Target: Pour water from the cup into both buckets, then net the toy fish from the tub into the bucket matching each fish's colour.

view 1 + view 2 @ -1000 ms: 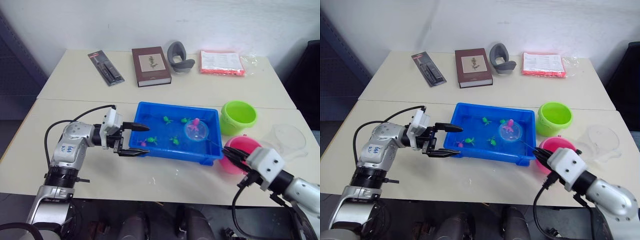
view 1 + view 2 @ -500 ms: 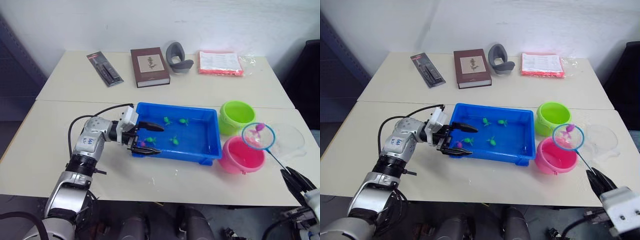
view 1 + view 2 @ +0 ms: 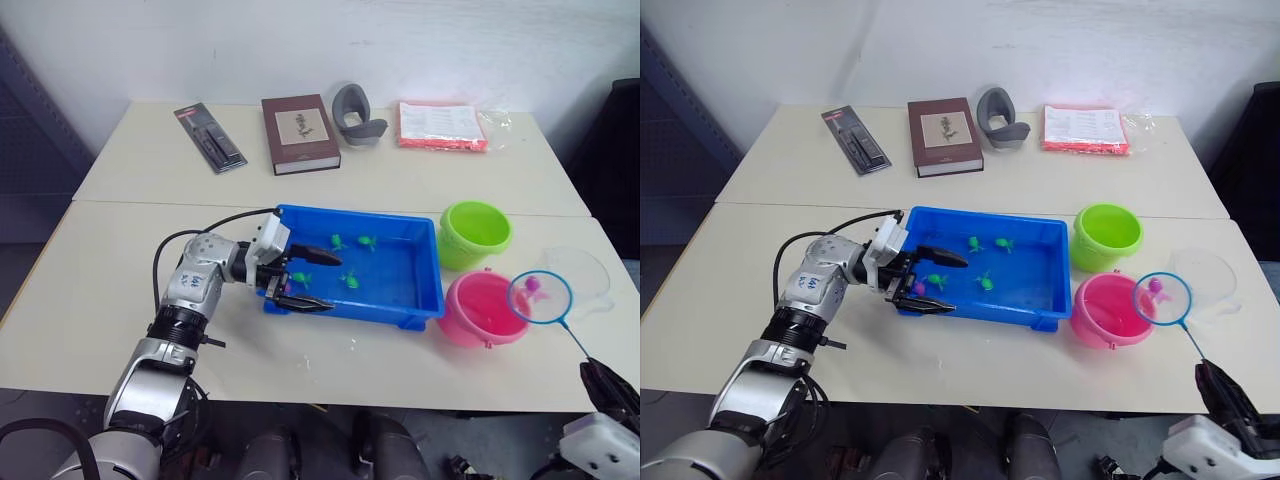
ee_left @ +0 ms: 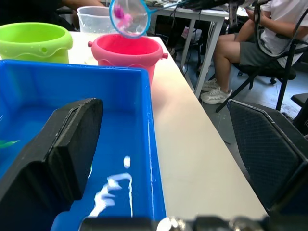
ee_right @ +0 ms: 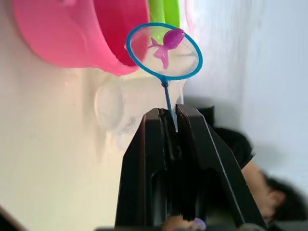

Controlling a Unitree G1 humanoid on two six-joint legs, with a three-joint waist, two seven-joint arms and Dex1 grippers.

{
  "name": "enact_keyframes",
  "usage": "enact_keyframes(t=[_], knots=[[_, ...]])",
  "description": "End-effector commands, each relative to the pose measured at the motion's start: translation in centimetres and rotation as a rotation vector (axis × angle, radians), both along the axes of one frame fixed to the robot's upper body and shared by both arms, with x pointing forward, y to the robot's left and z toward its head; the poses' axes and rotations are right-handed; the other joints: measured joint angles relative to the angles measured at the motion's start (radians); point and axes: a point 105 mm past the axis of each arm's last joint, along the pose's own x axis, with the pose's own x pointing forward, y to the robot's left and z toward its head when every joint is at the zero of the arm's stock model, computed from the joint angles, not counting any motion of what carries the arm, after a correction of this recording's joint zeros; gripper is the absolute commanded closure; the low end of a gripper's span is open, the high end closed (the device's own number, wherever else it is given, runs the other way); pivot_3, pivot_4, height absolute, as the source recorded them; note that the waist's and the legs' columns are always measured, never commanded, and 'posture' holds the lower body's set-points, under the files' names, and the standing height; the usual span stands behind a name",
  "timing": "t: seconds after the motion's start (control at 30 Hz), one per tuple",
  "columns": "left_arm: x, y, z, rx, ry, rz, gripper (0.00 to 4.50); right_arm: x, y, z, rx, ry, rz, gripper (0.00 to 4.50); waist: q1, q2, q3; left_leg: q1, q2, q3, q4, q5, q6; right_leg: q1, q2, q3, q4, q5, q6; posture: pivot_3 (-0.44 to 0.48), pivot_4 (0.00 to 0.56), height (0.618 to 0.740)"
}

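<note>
Since the pink fish (image 5: 166, 41) belongs in the pink bucket (image 3: 482, 310), right claw (image 5: 170, 120), clamped on the net (image 3: 540, 297) stick, holds the hoop just beside its rim. Left claw (image 3: 305, 283), wide open w/ nothing in it, hovers above the tub (image 3: 420, 290) wall.

Blue tub (image 3: 1044, 262) with green fish (image 3: 985, 282), left gripper (image 3: 930, 283) spread over its rim, net (image 3: 1162, 299) holding a pink fish (image 3: 1155, 286) beside pink bucket (image 3: 1105, 312)
</note>
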Motion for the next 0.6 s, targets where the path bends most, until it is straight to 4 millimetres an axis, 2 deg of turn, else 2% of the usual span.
enact_keyframes(t=[0.03, 0.1, 0.2, 0.33, 0.4, 0.5, 0.6], knots=[[0.0, -0.2, 0.5, -0.009, -0.034, -0.006, 0.03, -0.3, -0.8, 0.3, -0.201, -0.038, 0.006, 4.50, 0.000, 0.000, 0.000, 0.000, 0.000, 0.000, 0.000, 0.000, 0.000, 0.000, 0.000, 0.000, 0.000, 0.000, 0.000, 0.000, 0.150, 0.740], [-0.1, -0.4, 0.5, -0.012, -0.035, -0.006, 0.03, -0.4, -0.9, 0.0, -0.227, -0.044, 0.013, 4.50, -0.001, 0.000, 0.000, 0.000, 0.000, 0.000, 0.000, 0.000, 0.000, 0.000, 0.000, 0.000, 0.000, 0.000, 0.000, 0.000, 0.150, 0.740], [-0.1, -0.6, 0.5, -0.021, -0.036, 0.000, 0.03, -0.6, -1.3, 0.7, -0.288, -0.090, 0.015, 4.50, -0.001, 0.000, 0.000, 0.000, 0.000, 0.000, 0.000, 0.000, 0.000, 0.000, 0.000, 0.001, 0.000, 0.000, 0.000, 0.000, 0.150, 0.740], [-0.1, -0.6, 0.5, -0.025, -0.036, 0.007, 0.03, -0.6, -1.5, 1.7, -0.287, -0.132, 0.023, 4.50, -0.002, 0.000, 0.000, 0.000, 0.000, 0.001, 0.000, 0.000, 0.000, 0.000, 0.000, 0.001, 0.000, 0.000, 0.000, 0.000, 0.150, 0.740], [0.1, -0.4, 0.5, -0.024, -0.040, 0.020, 0.03, -0.3, -0.7, 2.6, -0.194, -0.175, 0.061, 4.50, -0.002, 0.000, 0.000, 0.000, 0.000, 0.001, 0.000, 0.000, 0.000, 0.000, 0.000, 0.001, 0.000, 0.000, 0.000, 0.000, 0.150, 0.740], [0.6, 0.5, 0.4, -0.016, -0.046, 0.067, 0.03, 0.8, 2.1, 2.9, 0.195, -0.129, 0.186, 4.50, -0.007, 0.000, 0.000, 0.001, 0.001, 0.001, 0.000, 0.000, 0.000, 0.000, 0.001, 0.001, 0.000, 0.000, 0.000, 0.000, 0.150, 0.740], [1.5, 2.6, 0.5, -0.006, -0.050, 0.145, 0.03, 2.0, 5.7, 3.3, 0.608, 0.007, 0.329, 4.50, -0.013, 0.000, 0.000, 0.001, 0.001, 0.000, 0.000, 0.000, 0.000, 0.001, 0.000, 0.001, 0.000, 0.000, 0.000, 0.000, 0.150, 0.740]])
